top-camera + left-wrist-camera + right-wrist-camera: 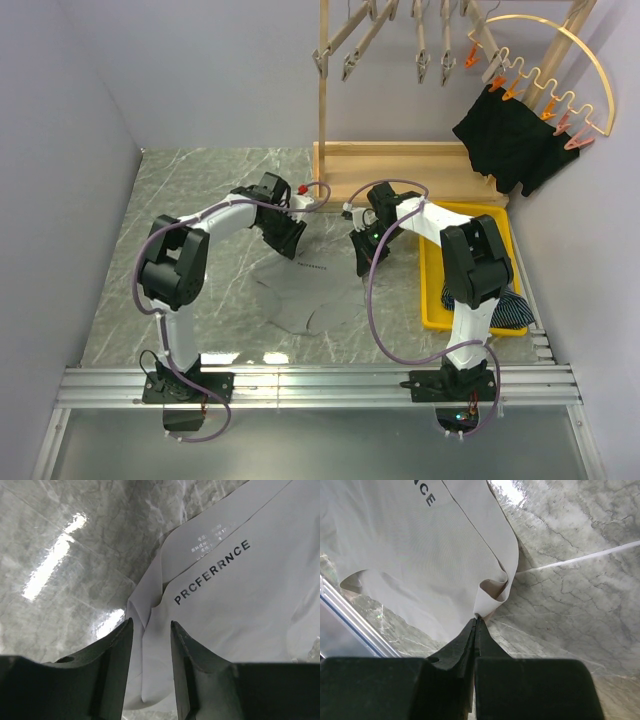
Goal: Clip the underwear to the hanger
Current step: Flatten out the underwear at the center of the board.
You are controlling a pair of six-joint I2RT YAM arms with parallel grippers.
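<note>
Seen from above, a pale grey underwear lies spread out nearly flat on the marble worktop at the centre of the frame, well apart from the hanger, a curved wire frame with orange clips in the upper right corner. Both arms reach in to the garment's far edge, the left claw at its upper left and the right claw at its upper right. The step in hand looks like the pickup: gripping the waistband at two points before lifting. In the right wrist view the right claw is clenched on a small raised fold at the corner of the waistband. In the left wrist view the left claw is released, its fingers spread with the hem showing in the gap between them, just below a printed logo. The next move probably calls for the left claw to close on that edge, so that both arms can raise the cloth, stretch it flat, and carry it up and to the right toward a free clip. A black garment already hangs from the hanger's clips. At the right of the frame a yellow tray sits on the worktop, holding a blue striped cloth at its lower right corner; the right arm hides part of the tray.
</note>
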